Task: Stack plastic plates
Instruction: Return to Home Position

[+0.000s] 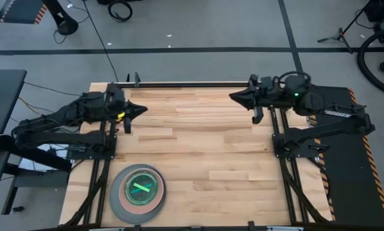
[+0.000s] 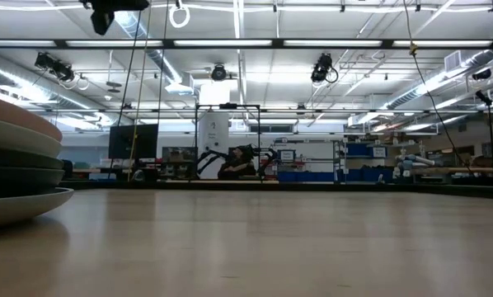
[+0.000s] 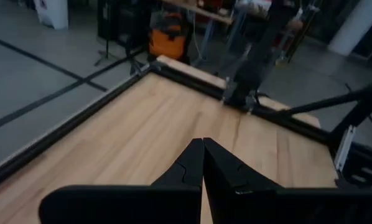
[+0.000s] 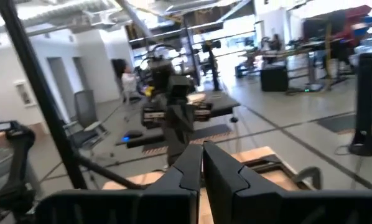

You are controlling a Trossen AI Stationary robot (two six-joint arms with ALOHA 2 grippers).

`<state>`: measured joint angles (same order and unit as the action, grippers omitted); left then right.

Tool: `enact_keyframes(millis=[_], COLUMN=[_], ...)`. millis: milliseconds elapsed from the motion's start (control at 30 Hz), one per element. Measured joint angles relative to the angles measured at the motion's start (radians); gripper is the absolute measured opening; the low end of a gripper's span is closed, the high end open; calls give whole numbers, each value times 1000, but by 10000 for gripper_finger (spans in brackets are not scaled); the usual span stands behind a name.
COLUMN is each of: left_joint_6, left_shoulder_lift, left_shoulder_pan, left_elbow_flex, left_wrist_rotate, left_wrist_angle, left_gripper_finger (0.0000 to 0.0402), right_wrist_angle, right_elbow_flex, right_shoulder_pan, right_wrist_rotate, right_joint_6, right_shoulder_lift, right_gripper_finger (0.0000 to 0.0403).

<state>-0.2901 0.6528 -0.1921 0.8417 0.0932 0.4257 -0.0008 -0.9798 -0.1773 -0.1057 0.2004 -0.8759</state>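
Observation:
The plastic plates point(image 1: 138, 192) stand in one stack near the table's near-left corner: a large grey plate at the bottom, smaller dark, salmon and teal ones above, a lime green one on top. The low view shows the stack point(image 2: 20, 165) side-on at its left edge, resting on the grey plate's underside. My left gripper point(image 1: 142, 110) hangs shut above the far-left part of the table, pointing right. My right gripper point(image 1: 232, 97) hangs shut above the far-right part, pointing left. Both are far from the stack. The fingertips meet in both wrist views point(image 3: 203, 144) point(image 4: 203, 147).
The wooden tabletop point(image 1: 205, 147) lies bare between the arms and to the right of the stack. A black metal frame point(image 1: 192, 83) runs along the far edge. Arm bases and rails stand at the left and right sides.

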Motion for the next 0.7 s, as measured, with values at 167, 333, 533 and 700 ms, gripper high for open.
enact_keyframes(millis=[167, 333, 533, 700], left_joint_6=[38, 151, 221, 143], left_shoulder_lift=[-113, -200, -223, -221], left_shoulder_pan=[11, 29, 29, 29], left_elbow_flex=[0, 1, 0, 0], left_wrist_rotate=[-1, 19, 21, 17], left_wrist_angle=[23, 60, 265, 282], left_gripper_finger=[13, 13, 13, 13], right_wrist_angle=[-114, -190, -35, 167], right_elbow_flex=[0, 10, 126, 273], right_shoulder_pan=[-15, -16, -33, -58], right_wrist_rotate=[69, 126, 141, 142], right_joint_6=[2, 51, 33, 148], right_shoulder_lift=[65, 78, 68, 65], right_gripper_finger=[25, 25, 26, 29])
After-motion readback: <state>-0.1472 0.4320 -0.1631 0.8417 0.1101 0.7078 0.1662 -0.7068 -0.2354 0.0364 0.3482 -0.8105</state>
